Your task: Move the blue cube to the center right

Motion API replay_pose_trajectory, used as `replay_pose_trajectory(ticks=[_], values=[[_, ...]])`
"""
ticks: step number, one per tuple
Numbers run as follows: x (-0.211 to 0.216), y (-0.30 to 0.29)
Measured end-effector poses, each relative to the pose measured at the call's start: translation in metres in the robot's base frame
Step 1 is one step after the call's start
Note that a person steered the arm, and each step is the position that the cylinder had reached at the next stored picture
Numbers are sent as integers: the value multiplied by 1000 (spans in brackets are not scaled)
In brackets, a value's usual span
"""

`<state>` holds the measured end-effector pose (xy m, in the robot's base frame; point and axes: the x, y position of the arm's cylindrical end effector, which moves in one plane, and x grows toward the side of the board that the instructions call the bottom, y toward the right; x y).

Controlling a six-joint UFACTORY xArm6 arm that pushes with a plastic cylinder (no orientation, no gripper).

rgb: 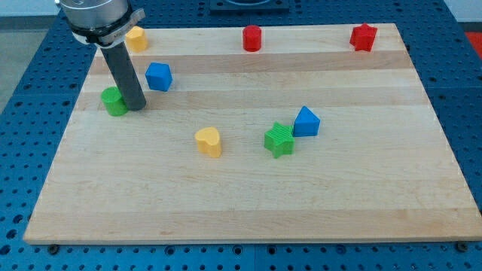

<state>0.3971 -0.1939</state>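
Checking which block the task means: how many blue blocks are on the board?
2. The blue cube lies upper left, just right of my tip; another blue block sits mid-board, touching the green star.

We see a surface (248,196) of pale wood, its boards joined in long strips with fine grain and a smooth, faintly satin finish. Around it lies a blue metal base (30,150), matt and dotted with a grid of small holes. The blue cube (159,76), the blue wedge-like block (306,122), the green star (279,139), the green round block (114,101), the yellow heart (208,141), the other yellow block (135,38), the red cylinder (251,38) and the red star (363,37) all look like matt plastic, finely ribbed. Our rod (124,75) is dark, smooth and dull, under a glossy metal collar (98,16).
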Motion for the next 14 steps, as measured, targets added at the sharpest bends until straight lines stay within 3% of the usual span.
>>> replay_pose_trajectory(ticks=[3,7,11,12,14], values=[[-1,16],[-40,23],[-63,-23],[-86,-30],[-91,-11]])
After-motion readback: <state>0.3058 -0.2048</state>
